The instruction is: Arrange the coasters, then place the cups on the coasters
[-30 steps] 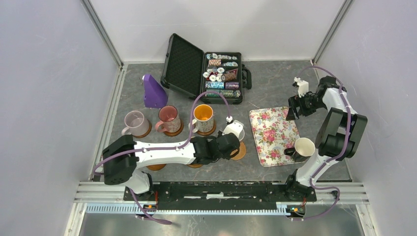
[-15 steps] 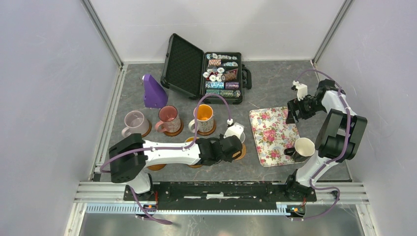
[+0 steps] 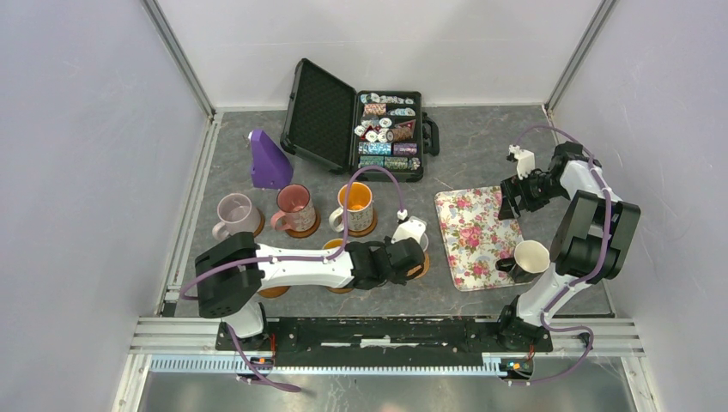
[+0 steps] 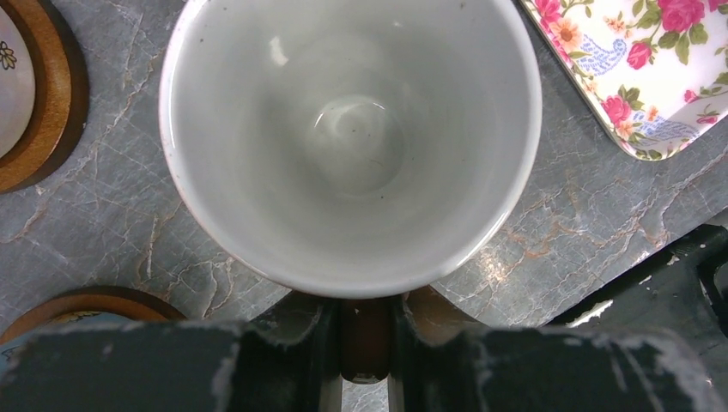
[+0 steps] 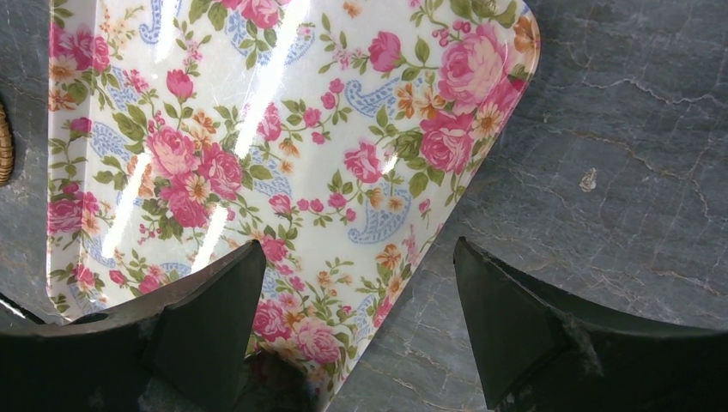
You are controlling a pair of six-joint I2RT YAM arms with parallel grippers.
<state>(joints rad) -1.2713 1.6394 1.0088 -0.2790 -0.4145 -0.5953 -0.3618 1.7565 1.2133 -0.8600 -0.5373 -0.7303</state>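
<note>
My left gripper (image 4: 365, 352) is shut on the dark handle (image 4: 365, 336) of a cup (image 4: 352, 129) that is pale grey-white inside. It holds the cup upright over the orange-tan coaster (image 3: 421, 267), left of the tray; whether the cup touches the coaster I cannot tell. A lilac cup (image 3: 233, 211), a pink cup (image 3: 294, 201) and a floral cup with an orange inside (image 3: 355, 198) each stand on a brown coaster. Two more brown coasters (image 3: 273, 292) peek out from under my left arm. A black cup with a cream inside (image 3: 530, 256) sits at the tray's near right. My right gripper (image 5: 359, 249) is open over the tray's far right corner.
The floral tray (image 3: 472, 233) lies right of centre. An open black case of poker chips (image 3: 360, 129) stands at the back, with a purple cone-shaped object (image 3: 269, 161) to its left. Metal rails run along the left wall and the near edge.
My left arm's elbow has swung right while the held cup stayed over the tan coaster. My right gripper has drifted slightly toward the tray.
</note>
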